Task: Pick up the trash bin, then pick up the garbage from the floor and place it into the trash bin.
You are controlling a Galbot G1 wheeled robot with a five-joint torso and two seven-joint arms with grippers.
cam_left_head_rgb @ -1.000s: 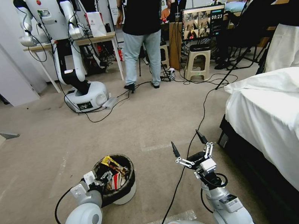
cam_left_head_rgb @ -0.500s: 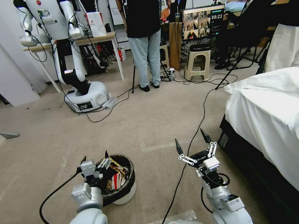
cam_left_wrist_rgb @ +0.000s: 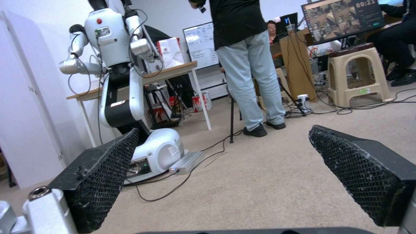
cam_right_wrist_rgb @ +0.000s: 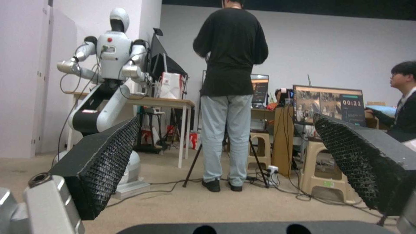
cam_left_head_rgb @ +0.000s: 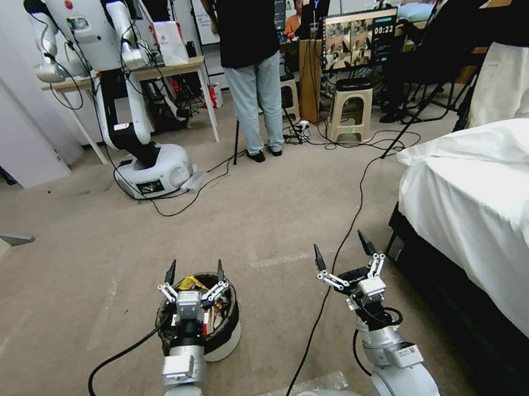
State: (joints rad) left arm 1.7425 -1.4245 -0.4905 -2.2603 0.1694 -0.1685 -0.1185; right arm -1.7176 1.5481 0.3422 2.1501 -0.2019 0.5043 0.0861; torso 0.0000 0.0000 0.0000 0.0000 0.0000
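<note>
The trash bin [cam_left_head_rgb: 227, 329], white with a black bag over its rim, stands on the floor [cam_left_head_rgb: 267, 211] at the near left. Garbage lies inside it: a yellow wrapper [cam_left_head_rgb: 190, 282] and red-and-white packets [cam_left_head_rgb: 219, 304]. My left gripper [cam_left_head_rgb: 195, 270] hangs above the bin, pointing forward, open and holding nothing; it hides the bin's middle. In the left wrist view the left gripper [cam_left_wrist_rgb: 224, 130] has its mesh pads [cam_left_wrist_rgb: 104, 182] spread wide over bare carpet. My right gripper [cam_left_head_rgb: 342, 250] hovers open to the right of the bin, and the right gripper [cam_right_wrist_rgb: 226, 117] has nothing between its jaws.
A bed with white sheets [cam_left_head_rgb: 514, 197] fills the right side. A black cable [cam_left_head_rgb: 354, 210] runs across the carpet between the grippers. Farther off stand another white robot [cam_left_head_rgb: 145, 170], a standing person [cam_left_head_rgb: 251, 58], a plastic stool [cam_left_head_rgb: 351, 109] and a monitor [cam_left_head_rgb: 359, 39].
My left arm swung from the bin's left rim to above the bin and now points forward, open. The right gripper edged slightly forward. The standing person still faces away.
</note>
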